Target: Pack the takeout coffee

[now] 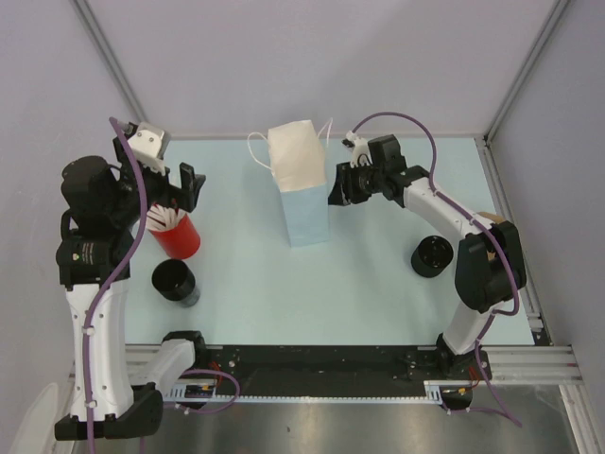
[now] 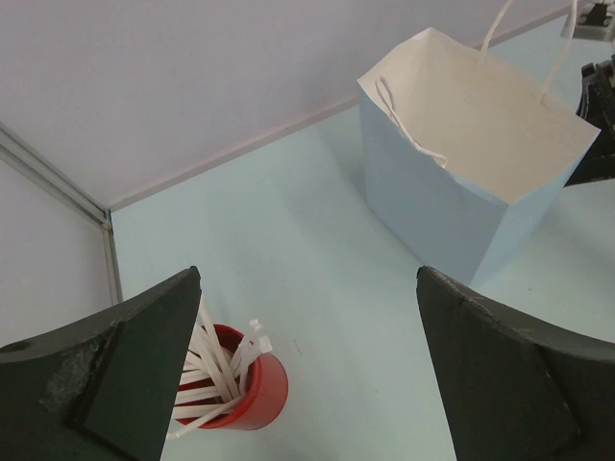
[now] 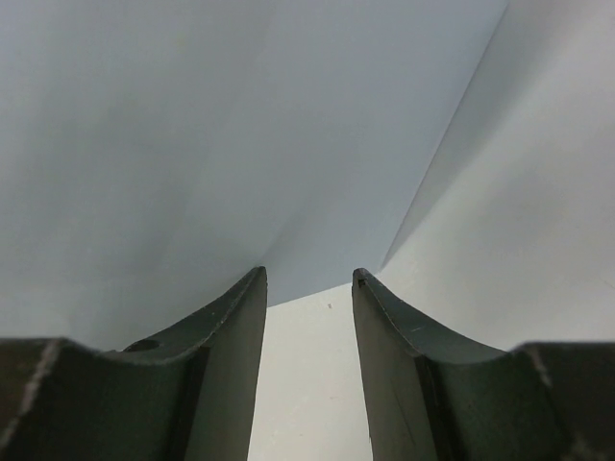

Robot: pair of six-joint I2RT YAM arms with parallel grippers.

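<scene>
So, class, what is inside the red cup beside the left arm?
White cable ties stand bunched in the red cup, their tips poking above its rim. Their lower ends and the cup's bottom are hidden by its wall.

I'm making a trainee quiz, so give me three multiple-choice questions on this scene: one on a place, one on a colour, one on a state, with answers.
1. Where does the red plastic cup of white cable ties stand?
A. Left of the pale-blue paper bag.
B. Inside that bag.
C. Beside the right arm.

2. What colour are the bag's cord handles?
A. Black.
B. White.
C. Red.

3. How is the left tool?
A. Shut on a cable tie.
B. Shut on the bag.
C. Wide open, empty.

1 A: the top view shows it there.
2 B: white loops hang at the bag's mouth.
3 C: its fingers stand far apart, nothing between.
</scene>
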